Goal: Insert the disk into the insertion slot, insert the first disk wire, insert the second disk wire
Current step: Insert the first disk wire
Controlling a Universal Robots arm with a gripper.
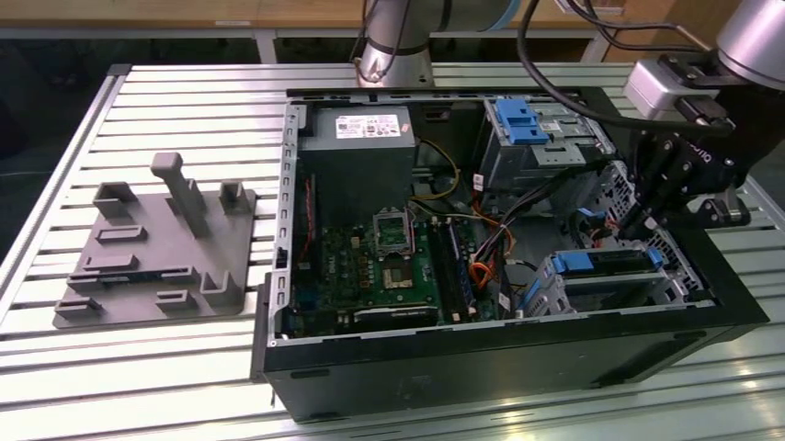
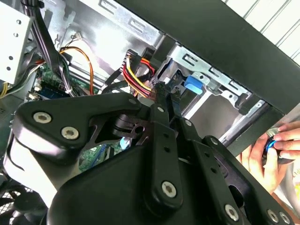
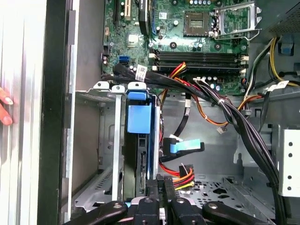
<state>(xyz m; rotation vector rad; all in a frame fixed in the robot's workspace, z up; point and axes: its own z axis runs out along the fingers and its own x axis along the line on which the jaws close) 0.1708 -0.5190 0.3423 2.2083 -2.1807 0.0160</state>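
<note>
We see the disk (image 1: pixel 604 261) seated in the insertion slot (image 1: pixel 620 296), low toward the exterior view's right. The gripper (image 1: pixel 641 217) hangs just above its blue rail and a little to the right. What matters, we judge, is the short drop from the fingertips to the disk's exposed end. The rail's visible edge runs roughly across that frame. In the first wrist view the disk (image 3: pixel 139 119) stands edge-on in the cage, a bright blue tab capping a dark body. The gripper (image 3: pixel 162 185) sits just beside a red, yellow and black wire bundle (image 3: pixel 182 174), likely one of the disk wires. Its fingers are drawn almost together; whether they nip anything thin, we cannot tell. A person's hand (image 2: pixel 269 152) rests by the case's outer wall.
</note>
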